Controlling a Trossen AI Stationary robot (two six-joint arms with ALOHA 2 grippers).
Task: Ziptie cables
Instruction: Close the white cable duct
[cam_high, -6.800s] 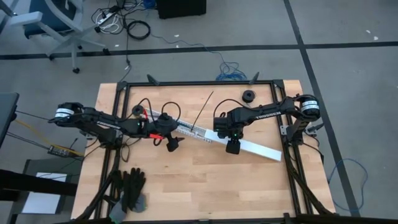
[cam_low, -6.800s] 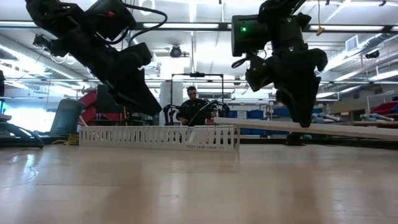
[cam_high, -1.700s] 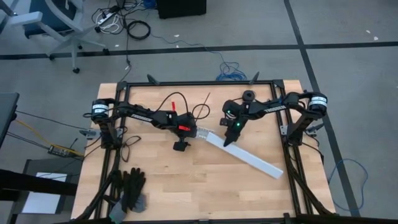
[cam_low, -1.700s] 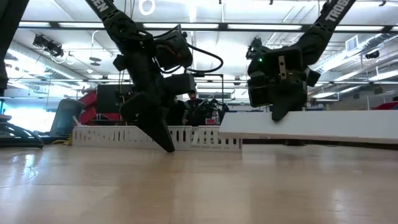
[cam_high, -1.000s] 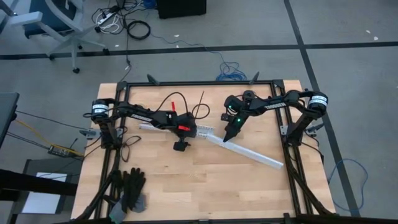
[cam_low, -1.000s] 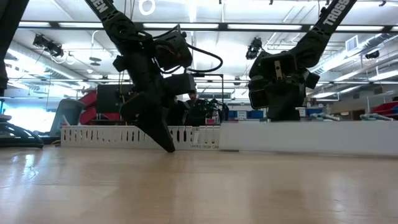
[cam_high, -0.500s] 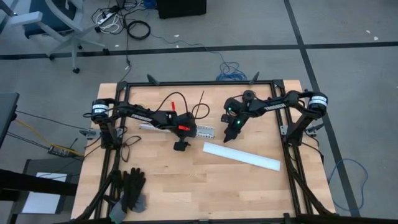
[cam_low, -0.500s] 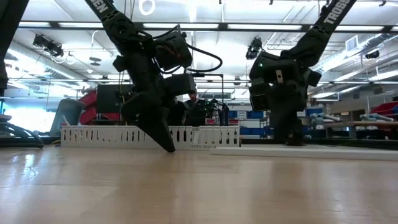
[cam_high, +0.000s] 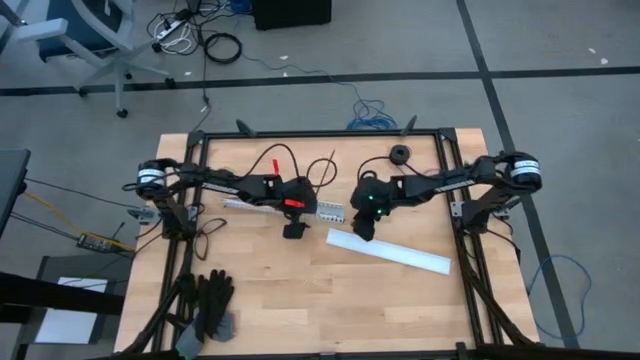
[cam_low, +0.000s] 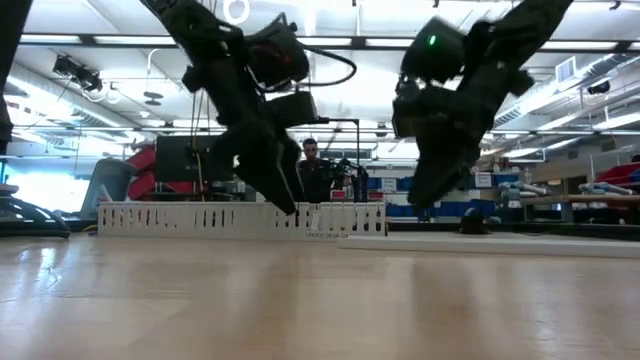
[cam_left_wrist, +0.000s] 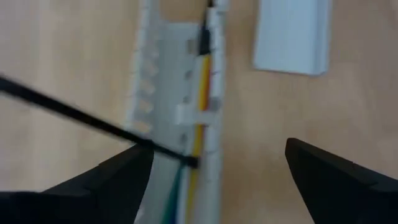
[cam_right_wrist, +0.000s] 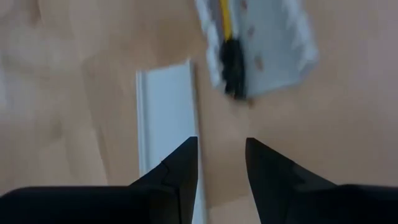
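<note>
Cables (cam_left_wrist: 200, 118) lie in the channel (cam_left_wrist: 180, 93) at mid-frame, under the wide-apart left end effector (cam_high: 294, 230); right end effector (cam_high: 366, 234), slightly apart, hovers beside, empty.

Even, bright light falls on the desk (cam_high: 300, 290) in the high view, with soft, short shadows under both arms and no glare. The low view looks into rows of ceiling strip lights (cam_low: 330, 40), so the arms stand as dark silhouettes and the near desk surface is soft and out of focus, with a pale sheen. Both wrist views are motion-blurred: the slotted channel (cam_left_wrist: 180, 106) and the white cover strip (cam_right_wrist: 165, 124) smear, edges indistinct.
</note>
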